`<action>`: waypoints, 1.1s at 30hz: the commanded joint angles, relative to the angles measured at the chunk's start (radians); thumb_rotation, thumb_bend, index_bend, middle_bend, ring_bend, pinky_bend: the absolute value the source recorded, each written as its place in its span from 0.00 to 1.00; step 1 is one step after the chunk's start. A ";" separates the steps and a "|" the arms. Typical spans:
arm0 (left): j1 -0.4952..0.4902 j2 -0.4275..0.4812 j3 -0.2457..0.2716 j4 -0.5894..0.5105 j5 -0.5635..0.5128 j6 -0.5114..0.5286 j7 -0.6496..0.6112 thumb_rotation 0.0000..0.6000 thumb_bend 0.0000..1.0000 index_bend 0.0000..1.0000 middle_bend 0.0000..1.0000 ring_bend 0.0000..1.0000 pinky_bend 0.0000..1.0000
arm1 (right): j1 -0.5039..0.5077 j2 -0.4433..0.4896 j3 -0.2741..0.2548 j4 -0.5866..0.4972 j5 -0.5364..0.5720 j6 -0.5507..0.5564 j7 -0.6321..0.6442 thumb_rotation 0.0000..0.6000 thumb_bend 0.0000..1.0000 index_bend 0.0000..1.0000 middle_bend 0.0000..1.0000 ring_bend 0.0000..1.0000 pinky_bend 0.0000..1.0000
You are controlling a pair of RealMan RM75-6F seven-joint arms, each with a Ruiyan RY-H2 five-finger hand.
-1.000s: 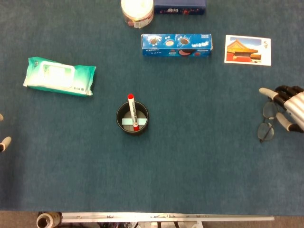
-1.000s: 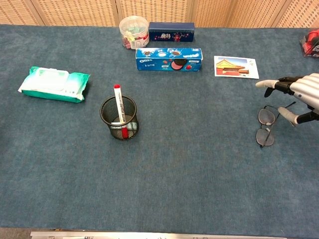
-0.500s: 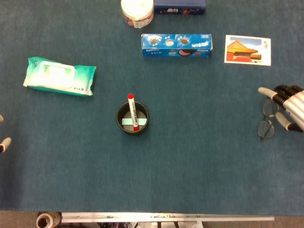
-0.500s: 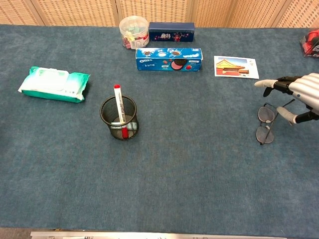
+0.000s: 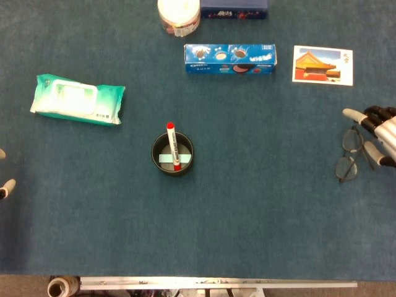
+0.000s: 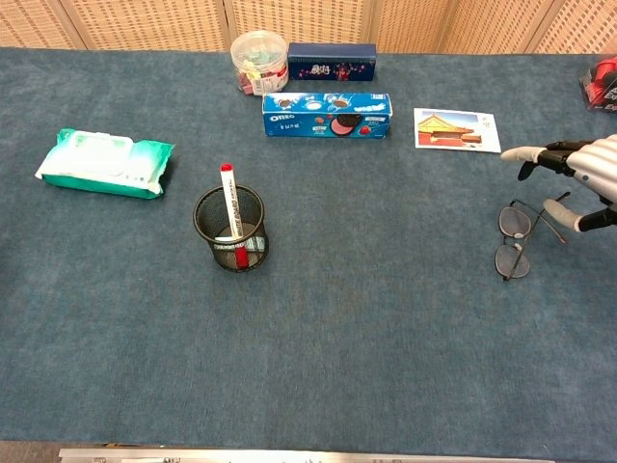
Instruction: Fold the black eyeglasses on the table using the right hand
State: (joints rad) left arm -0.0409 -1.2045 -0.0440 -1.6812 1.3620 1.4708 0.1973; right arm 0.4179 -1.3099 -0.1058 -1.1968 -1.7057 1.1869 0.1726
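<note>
Retreat of the right robot hand is the change: over the last second it has drawn back toward the right edge of the dark blue carpeted counter, away from the thin black wire-framed eyeglasses. Its fingers are spread and hold nothing; one fingertip sits just beside the temple arm nearest it, and contact cannot be confirmed from either view. The eyeglasses have shifted only slightly.

Judged from this, no fold has been completed, and the hand appears to be repositioning for another approach.

The eyeglasses lie flat on the counter, just below the postcard showing a red temple building and well to the right of the black mesh pen holder. The round lenses sit one behind the other, and a temple arm angles out toward the hand, so the frame reads as open.

Of the left robot hand, only fingertips show at the counter's left edge, apart and holding nothing.
</note>
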 commanded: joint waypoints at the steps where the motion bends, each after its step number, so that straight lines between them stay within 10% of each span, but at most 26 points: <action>1: 0.001 0.000 0.001 0.003 -0.002 -0.002 -0.003 1.00 0.04 0.45 0.38 0.31 0.51 | 0.006 -0.011 0.000 0.014 0.002 -0.011 0.009 1.00 0.47 0.14 0.32 0.21 0.33; 33: 0.005 -0.003 0.000 0.024 -0.012 -0.012 -0.029 1.00 0.04 0.45 0.38 0.31 0.51 | 0.033 -0.087 -0.015 0.122 0.006 -0.050 0.041 1.00 0.47 0.14 0.32 0.21 0.33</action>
State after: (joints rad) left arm -0.0360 -1.2074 -0.0440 -1.6573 1.3503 1.4591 0.1683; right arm 0.4514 -1.3962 -0.1206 -1.0766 -1.6993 1.1348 0.2170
